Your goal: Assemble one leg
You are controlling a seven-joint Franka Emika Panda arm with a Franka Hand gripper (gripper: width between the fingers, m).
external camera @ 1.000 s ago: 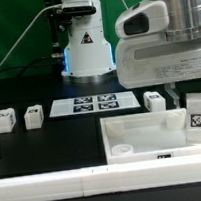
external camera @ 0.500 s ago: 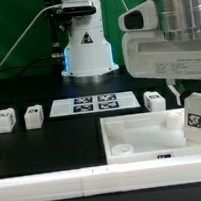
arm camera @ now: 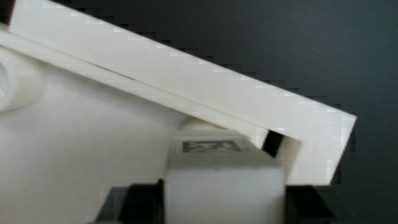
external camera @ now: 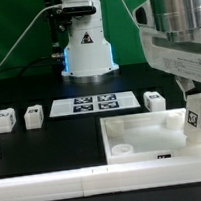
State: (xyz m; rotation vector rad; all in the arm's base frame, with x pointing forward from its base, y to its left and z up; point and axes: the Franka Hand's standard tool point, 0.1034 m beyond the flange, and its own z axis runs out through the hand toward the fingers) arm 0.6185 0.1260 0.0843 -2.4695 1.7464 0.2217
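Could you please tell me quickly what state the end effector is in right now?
End effector: closed, holding the leg between its fingers.

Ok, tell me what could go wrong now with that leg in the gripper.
1. The leg, held in the gripper, is being screwed in at the white tray's corner; it could jam in the thread instead of tightening.
2. The leg hides its socket in the wrist view, so alignment is unsure.
3. A loose leg stands close by and could get knocked.
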